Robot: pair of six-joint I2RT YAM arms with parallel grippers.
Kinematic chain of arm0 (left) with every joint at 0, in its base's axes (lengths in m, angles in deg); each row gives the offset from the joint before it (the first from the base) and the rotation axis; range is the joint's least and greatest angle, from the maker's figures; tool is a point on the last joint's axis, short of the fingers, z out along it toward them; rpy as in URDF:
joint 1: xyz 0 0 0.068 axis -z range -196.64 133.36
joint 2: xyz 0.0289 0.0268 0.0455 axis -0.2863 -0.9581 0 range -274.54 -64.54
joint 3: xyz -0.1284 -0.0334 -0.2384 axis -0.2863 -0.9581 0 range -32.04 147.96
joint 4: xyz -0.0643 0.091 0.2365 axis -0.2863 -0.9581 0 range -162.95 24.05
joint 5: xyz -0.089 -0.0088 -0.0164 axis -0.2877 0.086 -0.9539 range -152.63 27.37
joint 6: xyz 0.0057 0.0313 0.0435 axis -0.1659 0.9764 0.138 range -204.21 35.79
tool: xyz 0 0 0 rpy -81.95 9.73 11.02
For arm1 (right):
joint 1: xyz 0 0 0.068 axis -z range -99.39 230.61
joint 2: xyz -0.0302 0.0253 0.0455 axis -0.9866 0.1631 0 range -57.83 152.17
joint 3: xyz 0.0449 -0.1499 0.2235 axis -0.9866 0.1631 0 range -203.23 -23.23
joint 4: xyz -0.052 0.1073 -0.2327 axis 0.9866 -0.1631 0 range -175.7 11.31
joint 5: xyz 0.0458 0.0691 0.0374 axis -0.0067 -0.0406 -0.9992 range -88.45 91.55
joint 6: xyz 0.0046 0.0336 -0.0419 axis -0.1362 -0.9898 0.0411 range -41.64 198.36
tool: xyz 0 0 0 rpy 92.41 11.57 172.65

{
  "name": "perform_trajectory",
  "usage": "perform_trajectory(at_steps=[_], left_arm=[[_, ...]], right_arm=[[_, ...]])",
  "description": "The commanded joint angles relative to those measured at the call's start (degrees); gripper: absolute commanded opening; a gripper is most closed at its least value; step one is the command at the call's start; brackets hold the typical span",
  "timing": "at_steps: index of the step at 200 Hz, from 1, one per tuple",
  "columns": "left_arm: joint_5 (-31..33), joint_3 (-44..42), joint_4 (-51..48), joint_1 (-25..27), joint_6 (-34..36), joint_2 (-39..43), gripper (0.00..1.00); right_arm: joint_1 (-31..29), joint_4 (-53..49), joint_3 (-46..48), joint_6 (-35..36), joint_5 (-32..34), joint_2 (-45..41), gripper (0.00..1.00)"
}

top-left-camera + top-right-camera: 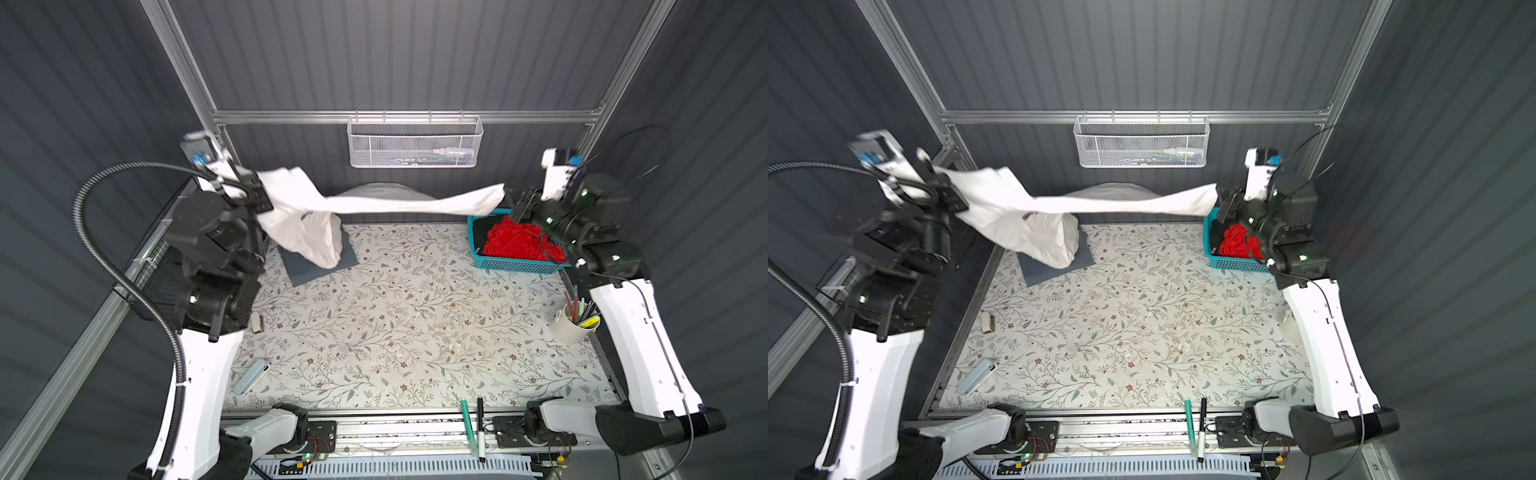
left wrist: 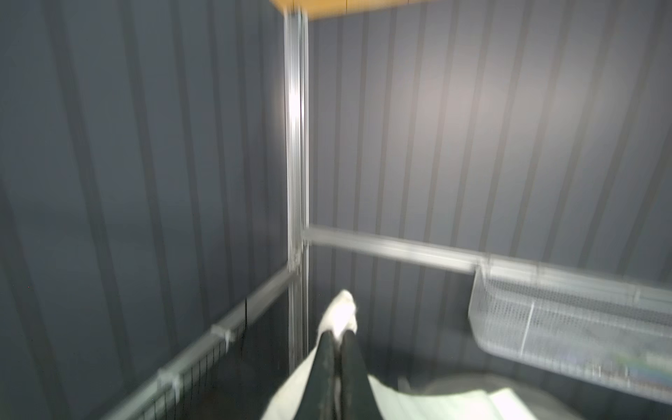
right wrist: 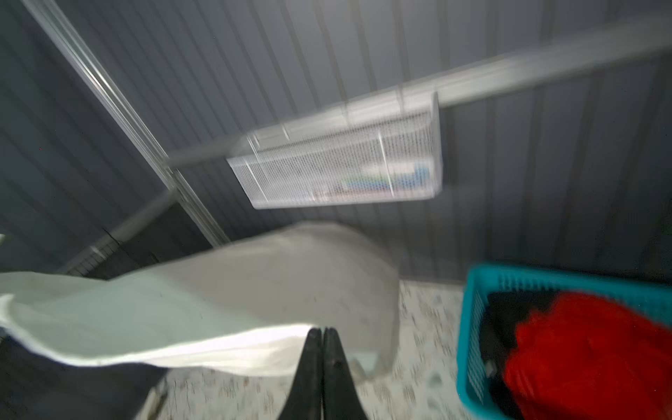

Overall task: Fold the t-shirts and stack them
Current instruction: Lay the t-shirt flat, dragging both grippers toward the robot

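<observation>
You have the white shirt (image 1: 374, 203) stretched in the air across the back of the table (image 1: 415, 332), left gripper (image 2: 338, 334) clamped on one end, right gripper (image 3: 322, 331) clamped on the other. Its loose bulk sags over the folded grey shirt (image 1: 299, 272); a low sweep could drag that fold apart. Both bites look thin, so a hard pull may slip one, dropping cloth toward the basket (image 1: 515, 266).

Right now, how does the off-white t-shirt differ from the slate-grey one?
The off-white t-shirt hangs in the air, stretched between the left end effector and the right end effector; the slate-grey t-shirt lies on the table. The off-white one is unfolded and rumpled; the slate-grey one is a flat, folded rectangle. Both are outside the blue basket.
</observation>
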Motion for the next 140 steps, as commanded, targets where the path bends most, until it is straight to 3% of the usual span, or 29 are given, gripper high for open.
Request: perform_trajectory(at_steps=[1,19,43,86,126,140], left_arm=[[-5.3,-22.9,-11.4,0.1,-21.3,4.5,0.0],[-10.3,-37.8,-17.6,0.1,-33.5,11.1,0.0],[-17.9,-50.3,-20.6,0.1,-41.4,19.3,0.0],[-27.1,-57.2,-27.2,0.3,-49.1,17.4,0.0],[-25.6,-58.1,-29.7,8.9,-57.5,14.4,0.0],[-26.0,-60.1,-28.8,11.1,-60.4,15.8,0.0]], right_arm=[[0.2,6.4,20.3,-2.1,5.1,-2.7,0.0],[0.2,5.5,30.0,-2.3,6.9,-4.1,0.0],[0.2,2.2,37.5,-6.9,10.8,-5.8,0.0],[0.2,-1.3,45.0,-16.6,17.7,-6.9,0.0],[0.2,-10.0,47.1,-23.5,23.8,-7.4,0.0],[0.2,-10.5,49.3,-25.9,25.4,-11.4,0.0]])
